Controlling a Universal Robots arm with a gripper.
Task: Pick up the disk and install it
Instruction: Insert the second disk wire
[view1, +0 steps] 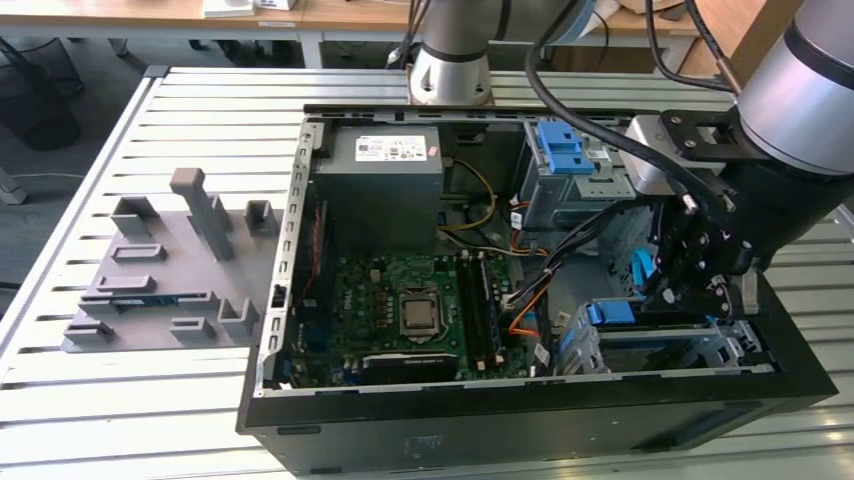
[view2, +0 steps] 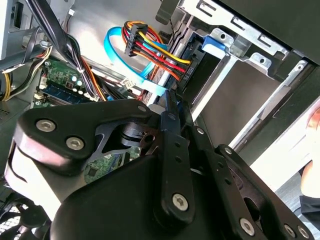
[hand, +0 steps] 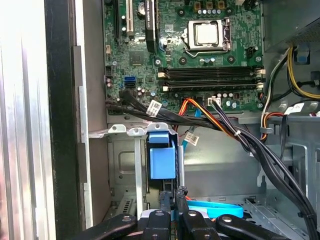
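worktop is a slatted metal bench; the open pc case lies on its side on it, so the interior faces up and the arm can come in from above. a grey fixture block sits on the slats at the exterior view's left, right beside the case, and a thin part like a memory stick is held in it.

inside the case: grey power supply box at the far end, motherboard flat on the floor of the case, cpu in its socket in the first wrist view. wiring (orange/yellow/black bundle) runs across toward the drive bays, so whatever goes in there has to go in alongside it.

arm is down over the drive cage at the exterior view's right, end effector low inside the case, right at the bay.

the disk: the blue carrier frame stands on edge in the cage slot, just beside the metal rail, with a blue sata cable lying close by. on edge because the bay takes it that way. looks seated or nearly so, but the silver body is hidden, so i can't say how deep it is.

end effector fingers look drawn together right at the carrier's edge, probably pinching it. contact is hidden by the linkage, so i can't tell whether it's clamped.
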